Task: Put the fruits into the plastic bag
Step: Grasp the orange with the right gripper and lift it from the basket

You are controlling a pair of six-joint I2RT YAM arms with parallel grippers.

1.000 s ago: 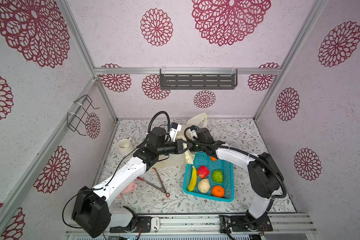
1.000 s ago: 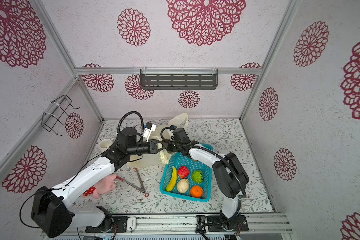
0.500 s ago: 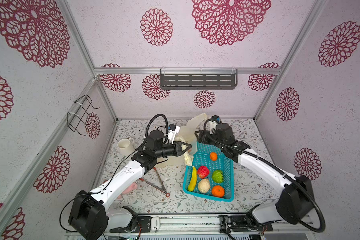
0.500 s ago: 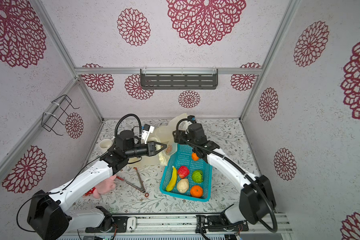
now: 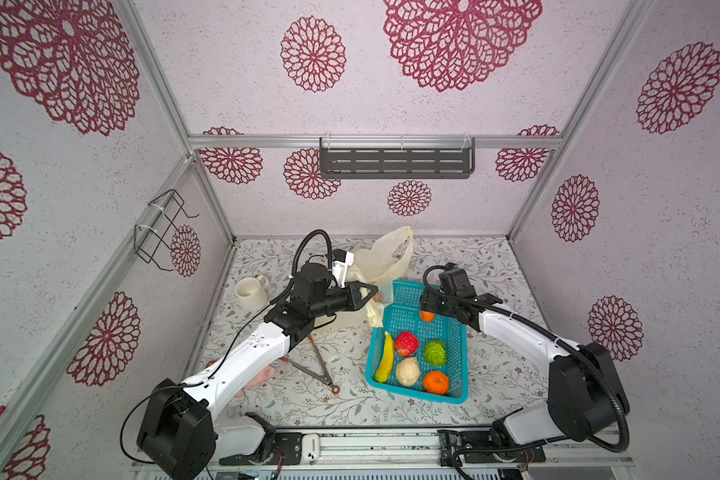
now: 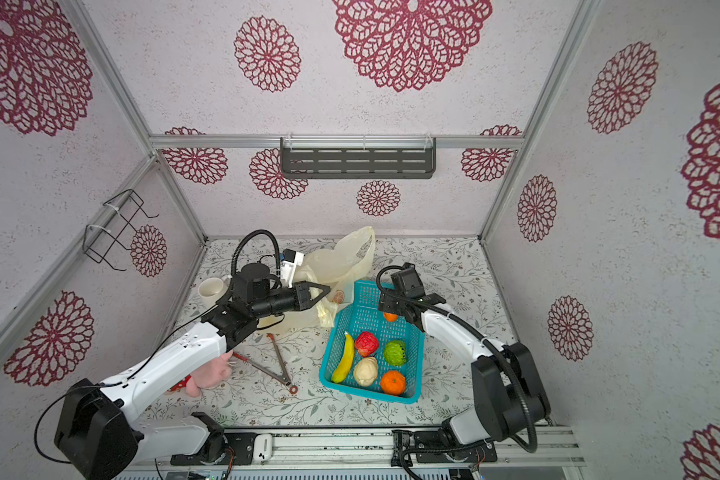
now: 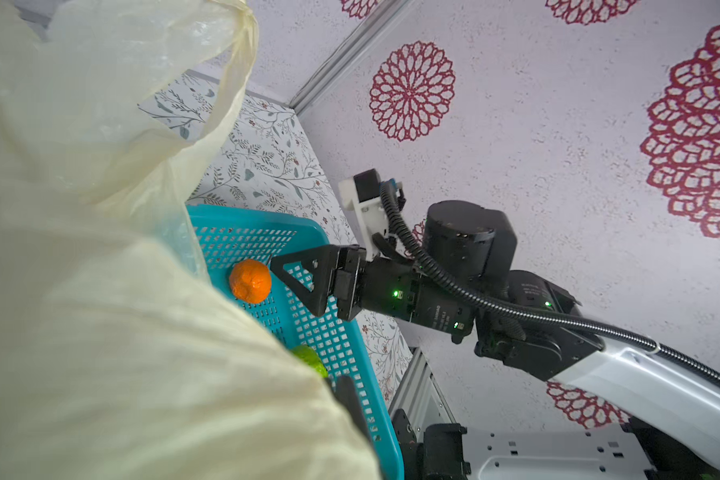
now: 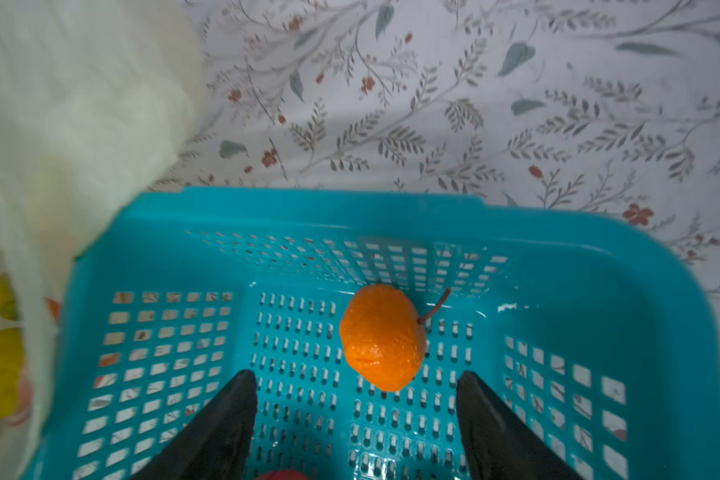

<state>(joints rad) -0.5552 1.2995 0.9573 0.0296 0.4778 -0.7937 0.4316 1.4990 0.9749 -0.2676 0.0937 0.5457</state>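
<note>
We are hovering spread right fingers [image 8: 225, 424] over the orange fruit [image 8: 381, 336]; left fingers [image 5: 366, 286] pinching plastic bag [image 5: 387, 253]. Off-centre squeeze: fruit rolling away.

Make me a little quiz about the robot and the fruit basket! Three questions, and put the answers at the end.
1. True or false: the right gripper has its jaws shut.
2. What is the left gripper pinching? A. the mug B. the plastic bag C. the tongs
3. Fill in: ___ fruits lie in the teal basket.

Key:
1. False. The jaws stand open over the small orange fruit.
2. B.
3. Six.
</note>
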